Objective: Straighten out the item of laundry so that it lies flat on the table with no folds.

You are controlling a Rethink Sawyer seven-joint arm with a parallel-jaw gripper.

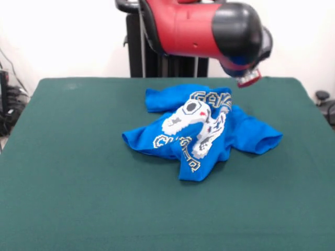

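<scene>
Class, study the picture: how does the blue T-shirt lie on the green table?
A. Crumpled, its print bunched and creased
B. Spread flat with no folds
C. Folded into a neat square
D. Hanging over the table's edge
A: the blue T-shirt sits bunched on the table, its white print creased and folded over.

Dark cables [11, 112] hang left; a black caster [322, 95] sits right.

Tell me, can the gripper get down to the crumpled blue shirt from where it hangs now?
Probably yes. The gripper hangs above the shirt's far edge, with nothing between them, and the table around the shirt holds nothing else.
</scene>
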